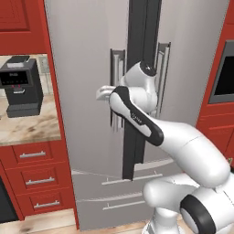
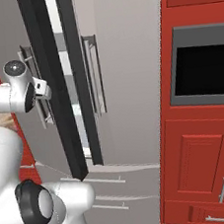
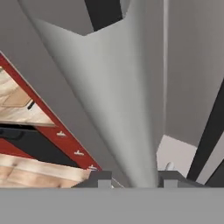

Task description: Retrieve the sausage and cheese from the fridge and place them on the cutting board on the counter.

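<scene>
Red-cabinet kitchen, fridge (image 1: 87, 91) left door ajar. Gripper (image 3: 131, 183) fingers pinch the left door handle (image 3: 127, 109). Pull along the hinge arc, keep the grip square. Sausage and cheese presumably inside; table (image 1: 27, 128) lies left.

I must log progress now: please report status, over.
Hand shut on grey vertical bar handle. Tall grey-silver fridge: left door ajar, dark edge showing. Nothing blocking.

grey-silver fridge (image 1: 87, 91), dark door edges; beige-brown marbled counter (image 1: 27, 128)
</scene>
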